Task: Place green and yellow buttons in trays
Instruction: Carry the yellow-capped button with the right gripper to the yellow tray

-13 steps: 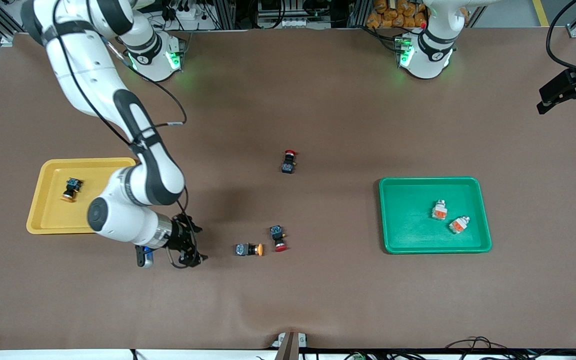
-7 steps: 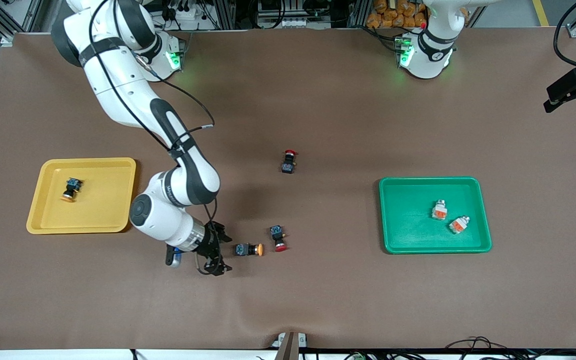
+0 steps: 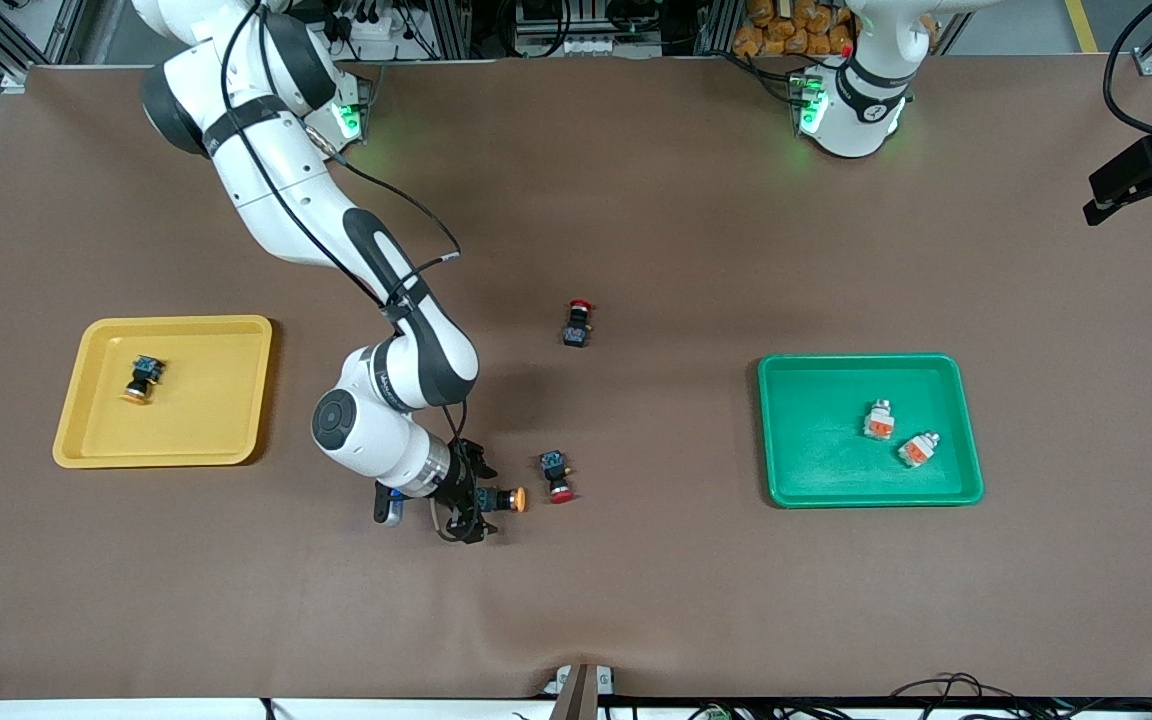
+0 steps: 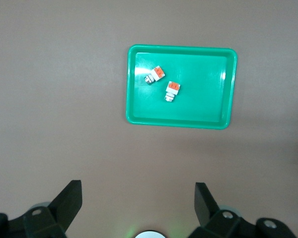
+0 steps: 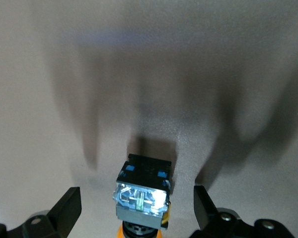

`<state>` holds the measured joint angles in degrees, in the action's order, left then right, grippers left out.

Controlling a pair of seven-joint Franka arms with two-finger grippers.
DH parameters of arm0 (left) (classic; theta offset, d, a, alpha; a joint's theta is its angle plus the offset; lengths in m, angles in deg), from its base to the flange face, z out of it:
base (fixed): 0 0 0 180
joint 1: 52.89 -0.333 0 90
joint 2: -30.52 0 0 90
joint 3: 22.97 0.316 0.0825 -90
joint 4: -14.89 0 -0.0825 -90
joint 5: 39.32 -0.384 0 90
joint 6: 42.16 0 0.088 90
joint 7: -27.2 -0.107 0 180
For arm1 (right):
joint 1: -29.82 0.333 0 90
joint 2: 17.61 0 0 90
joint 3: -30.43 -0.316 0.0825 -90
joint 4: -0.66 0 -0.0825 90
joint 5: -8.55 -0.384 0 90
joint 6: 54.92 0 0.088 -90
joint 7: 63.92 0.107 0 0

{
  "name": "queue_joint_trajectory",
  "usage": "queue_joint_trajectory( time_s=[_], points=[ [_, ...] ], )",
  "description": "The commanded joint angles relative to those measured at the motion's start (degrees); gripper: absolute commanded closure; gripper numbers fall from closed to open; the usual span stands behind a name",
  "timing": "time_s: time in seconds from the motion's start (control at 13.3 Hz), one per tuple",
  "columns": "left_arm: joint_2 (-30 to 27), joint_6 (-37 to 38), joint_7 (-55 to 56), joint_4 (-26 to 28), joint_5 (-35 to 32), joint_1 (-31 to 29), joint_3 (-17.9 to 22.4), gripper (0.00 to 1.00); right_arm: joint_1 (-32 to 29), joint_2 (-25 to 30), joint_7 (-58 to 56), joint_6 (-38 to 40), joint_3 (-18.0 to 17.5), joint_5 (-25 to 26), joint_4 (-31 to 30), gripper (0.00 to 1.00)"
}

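While the left gripper (image 4: 138, 208) is waiting high above the green tray (image 3: 966, 490) with its fingers spread wide and empty, the right gripper (image 3: 474, 497) is sitting low over the desk (image 3: 636, 600) with its fingers wide apart on either side of the yellow-capped button (image 3: 498, 498), not closing on it yet. That button is lying on its side just beside the nearer red-capped button (image 3: 557, 475), on the side toward the yellow tray (image 3: 76, 455), with its cap pointing away from that tray. It looks like a small, light, rigid plastic part; the round cap would probably roll or slip in a pinch, so the flat sides of the squarish black-blue body (image 5: 141, 186), which the right wrist view shows centred between the fingers, seem the better place to hold. Another yellow-capped button (image 3: 142, 378) is already lying in the yellow tray, and two whitish-grey buttons (image 3: 896, 434) are lying in the green tray. Compared with half a second ago, the right arm has been sweeping away from the yellow tray, bringing its gripper from short of the button to straddling it; the buttons and trays are lying where they were.
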<state>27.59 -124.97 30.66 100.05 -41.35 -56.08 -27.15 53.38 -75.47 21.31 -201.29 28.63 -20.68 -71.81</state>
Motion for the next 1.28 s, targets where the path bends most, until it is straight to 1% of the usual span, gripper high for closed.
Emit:
queue_joint_trajectory(
  time_s=[0.0,0.15,0.23,0.38,0.45,0.53,0.6,0.83,1.05,1.2],
  points=[
    [-1.03,0.98,-1.0,0.71,1.33,-0.06,-0.04,0.0,0.52,-1.02,0.3,0.39,0.57,-0.39,1.89,0.28],
    [-0.94,1.07,-1.17,0.62,1.33,-0.24,-0.04,0.0,0.87,-0.85,0.21,0.39,0.66,-0.04,1.89,0.8],
    [-0.94,1.07,-1.0,0.62,1.33,-0.24,-0.04,0.0,1.31,-0.85,0.21,0.39,0.66,0.58,1.89,1.0],
    [-0.94,1.16,-0.74,0.71,1.33,-0.06,-0.04,0.0,1.23,-0.76,0.03,0.65,0.74,0.84,1.89,1.0],
    [-0.94,1.16,-0.65,0.79,1.33,-0.15,-0.13,0.0,0.7,-0.15,-0.05,2.13,0.74,0.85,1.89,1.0],
    [-0.94,1.77,-0.65,0.79,1.33,-0.15,-0.13,0.0,0.17,0.64,-0.06,7.02,0.92,0.93,2.33,1.0],
    [-0.94,3.43,-0.21,0.53,1.33,-0.06,-0.13,0.0,-0.62,1.43,-0.23,11.59,1.53,2.06,2.51,1.0],
    [-0.94,3.88,-0.47,0.35,1.33,-0.24,0.05,0.0,-3.16,4.24,-2.76,24.51,1.89,5.58,4.61,1.0],
    [-0.85,3.88,-0.38,-0.26,1.42,-0.24,0.05,0.0,-7.73,7.14,-14.52,39.98,1.8,6.12,5.59,1.0],
    [-0.94,4.06,-0.3,-0.17,1.68,-0.24,0.13,0.0,-9.23,9.43,-18.49,49.65,2.58,7.6,5.59,1.0]
  ],
)
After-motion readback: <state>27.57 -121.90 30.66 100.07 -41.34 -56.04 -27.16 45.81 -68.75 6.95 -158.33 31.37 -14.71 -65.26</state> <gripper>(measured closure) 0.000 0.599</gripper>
